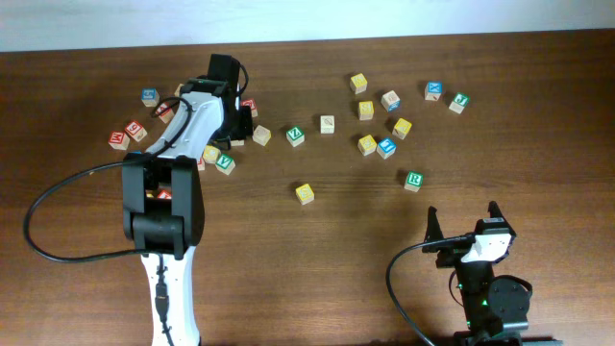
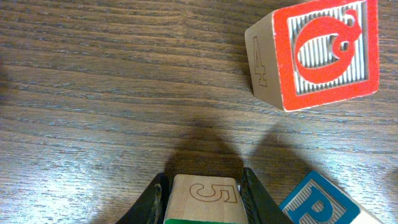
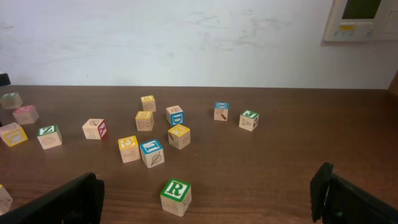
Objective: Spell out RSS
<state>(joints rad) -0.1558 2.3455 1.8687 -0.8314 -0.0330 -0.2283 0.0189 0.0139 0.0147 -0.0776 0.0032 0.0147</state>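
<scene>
2 tools: left tool clamped on the 5 cube, right tool apart.

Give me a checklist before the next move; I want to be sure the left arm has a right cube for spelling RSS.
1. Left tool pressed against both sides of the cube marked 5: ok.
2. That cube carries R or S: cannot tell; only its 5 side and a green edge show.
3. Blue P cube clear of the grip: cannot tell; it lies close beside one finger.
4. Red-faced cube clear of the grip: ok, apart.
5. Right tool open: ok.
6. Green R cube unobstructed: ok, stands alone.
</scene>
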